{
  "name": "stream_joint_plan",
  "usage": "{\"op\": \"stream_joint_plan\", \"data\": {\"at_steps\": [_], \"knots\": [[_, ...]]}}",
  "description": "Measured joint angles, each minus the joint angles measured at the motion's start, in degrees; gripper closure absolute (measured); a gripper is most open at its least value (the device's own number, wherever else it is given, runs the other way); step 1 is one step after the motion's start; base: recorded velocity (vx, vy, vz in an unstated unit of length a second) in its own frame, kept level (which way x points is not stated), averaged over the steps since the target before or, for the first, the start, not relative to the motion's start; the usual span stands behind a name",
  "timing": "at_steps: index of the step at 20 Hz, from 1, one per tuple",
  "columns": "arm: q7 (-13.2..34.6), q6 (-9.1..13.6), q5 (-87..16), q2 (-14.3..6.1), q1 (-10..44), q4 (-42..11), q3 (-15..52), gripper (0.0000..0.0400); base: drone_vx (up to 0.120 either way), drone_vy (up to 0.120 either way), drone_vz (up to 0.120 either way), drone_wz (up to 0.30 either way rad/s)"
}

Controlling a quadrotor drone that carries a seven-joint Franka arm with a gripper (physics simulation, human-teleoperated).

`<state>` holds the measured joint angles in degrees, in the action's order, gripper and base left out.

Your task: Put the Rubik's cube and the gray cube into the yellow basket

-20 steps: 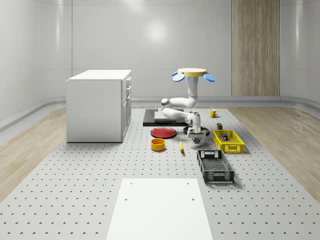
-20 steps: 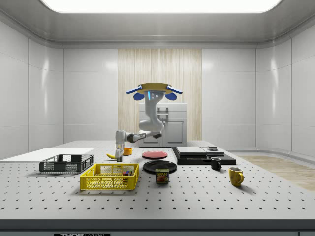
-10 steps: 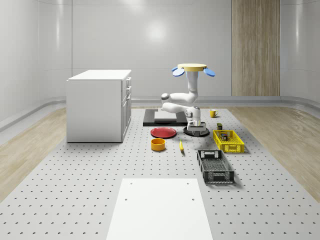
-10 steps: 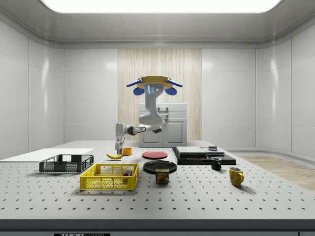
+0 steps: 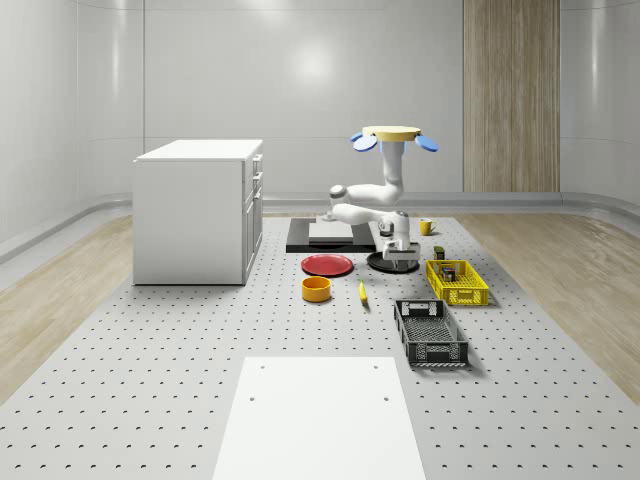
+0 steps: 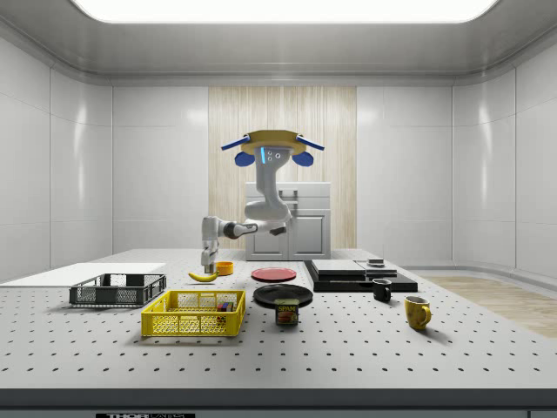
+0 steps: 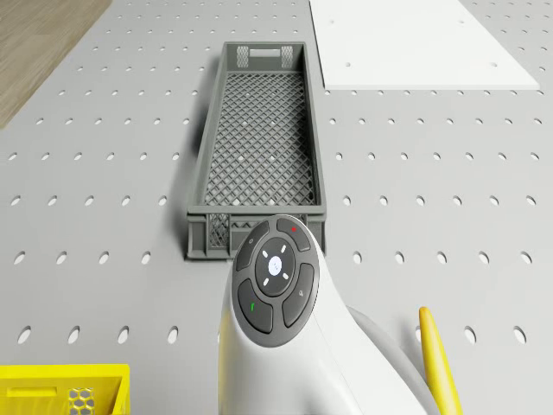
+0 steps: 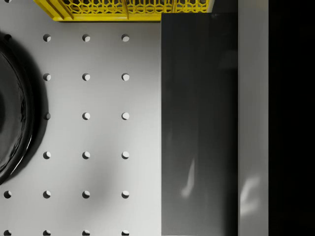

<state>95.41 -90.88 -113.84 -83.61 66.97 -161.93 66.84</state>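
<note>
On the perforated bench (image 5: 150, 400), the drone (image 5: 393, 136) hovers above the black plate (image 5: 385, 264); its tool (image 5: 399, 255) hangs over that plate beside the yellow basket (image 5: 456, 282), grip state untellable.

Room setting. Pale glossy wall panels (image 5: 300, 90) enclose the space, curving into the floor at their base. A vertical wood-grain panel (image 5: 510, 95) interrupts the back wall. The floor is light wood planking (image 5: 60, 290) at both sides, with a gray perforated platform (image 5: 150, 380) across the middle. A white cabinet with drawers (image 5: 198, 210) stands on the platform, at the whole-scene view's left. A plain white slab (image 5: 320, 415) lies on the near part of the platform. In the side view, a long bright ceiling light (image 6: 283, 9) runs overhead.
</note>
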Motion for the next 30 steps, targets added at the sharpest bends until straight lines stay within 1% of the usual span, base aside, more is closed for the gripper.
{"op": "stream_joint_plan", "data": {"at_steps": [10,12,30], "knots": [[0.0,-0.1,0.1,-0.1,0.0,0.0,0.0,0.0150,0.000,0.120,0.000,0.000],[0.0,-0.1,0.1,-0.1,0.0,0.0,0.0,0.0150,0.000,0.120,0.080,0.000],[0.1,-0.2,0.1,-0.3,0.1,0.0,0.1,0.0150,0.000,0.120,0.000,0.000]]}}
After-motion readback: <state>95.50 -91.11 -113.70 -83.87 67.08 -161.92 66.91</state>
